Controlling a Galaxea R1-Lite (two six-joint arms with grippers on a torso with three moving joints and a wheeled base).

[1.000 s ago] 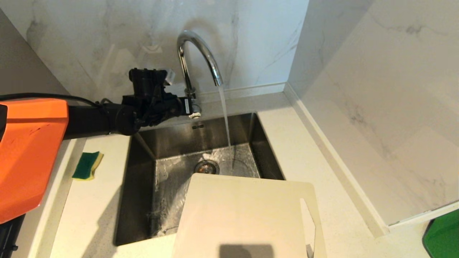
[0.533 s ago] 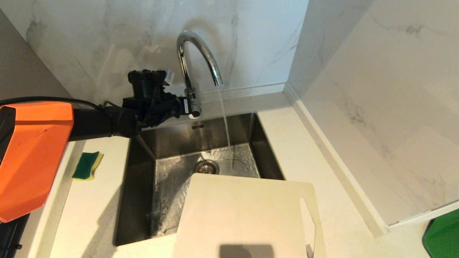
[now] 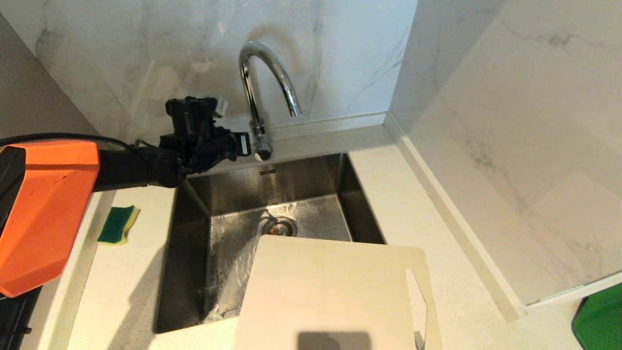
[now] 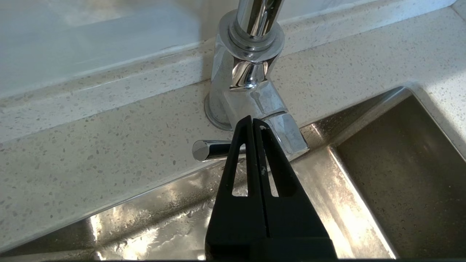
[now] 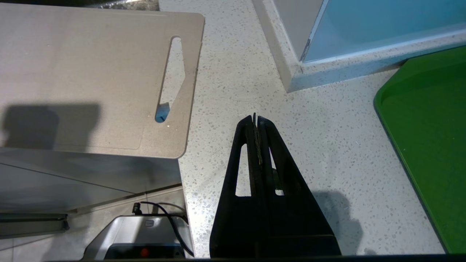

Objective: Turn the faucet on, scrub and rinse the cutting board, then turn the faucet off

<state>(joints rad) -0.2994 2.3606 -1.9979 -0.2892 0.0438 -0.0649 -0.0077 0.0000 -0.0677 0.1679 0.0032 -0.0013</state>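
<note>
Sponge: a green-and-yellow sponge [image 3: 118,224] is seen on the desk [image 3: 403,214] near its left edge, left of the sink and apart from it.
Left end effector: the left end effector [image 4: 253,122] is held at the back edge of the sink, just beside the faucet base; its fingers are pressed together with nothing between them, and their tips are seen right at the lever.
Faucet: the faucet [image 3: 265,73] is mounted on the desk behind the sink's back edge, its spout arched over the basin; no stream is seen at the spout mouth.
Lever: the thin lever [image 4: 211,150] is seen sticking out sideways from the faucet base.
Sink: the steel sink [image 3: 194,253] is seen wet around the drain.
Cutting board: the cutting board [image 3: 330,291] is laid flat across the sink's front right corner, its handle slot toward the right.
Right end effector: the right end effector [image 5: 256,120] is held above the desk's front edge, right of the board, fingers closed together and empty.
Tray: a green tray [image 5: 429,145] is seen at the far right of the desk.
</note>
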